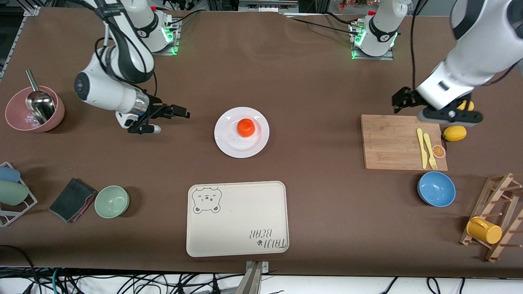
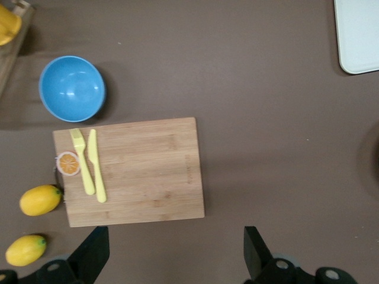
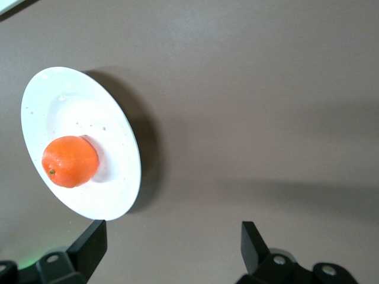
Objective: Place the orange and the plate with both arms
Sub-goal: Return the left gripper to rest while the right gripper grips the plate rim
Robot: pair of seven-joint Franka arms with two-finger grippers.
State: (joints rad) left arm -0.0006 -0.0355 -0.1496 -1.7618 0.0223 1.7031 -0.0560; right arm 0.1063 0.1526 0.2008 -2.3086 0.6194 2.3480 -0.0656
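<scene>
The orange (image 1: 246, 127) sits on the white plate (image 1: 229, 143) in the middle of the table. My right gripper (image 1: 168, 121) is open and empty, beside the plate toward the right arm's end. Its wrist view shows the orange (image 3: 70, 161) on the plate (image 3: 65, 100), with the right gripper (image 3: 172, 248) over bare table. My left gripper (image 1: 433, 111) is open and empty, over the table by the edge of the wooden cutting board (image 1: 394, 141) that lies farther from the front camera. The left gripper (image 2: 174, 254) shows over bare table in its wrist view.
The board holds a yellow knife and fork (image 1: 425, 147) and an orange slice (image 1: 439, 151); a lemon (image 1: 454, 133) lies beside it. A blue bowl (image 1: 436, 188), cream bear tray (image 1: 237, 216), green bowl (image 1: 112, 201), pink bowl (image 1: 16, 122) and cup rack (image 1: 494, 220) stand around.
</scene>
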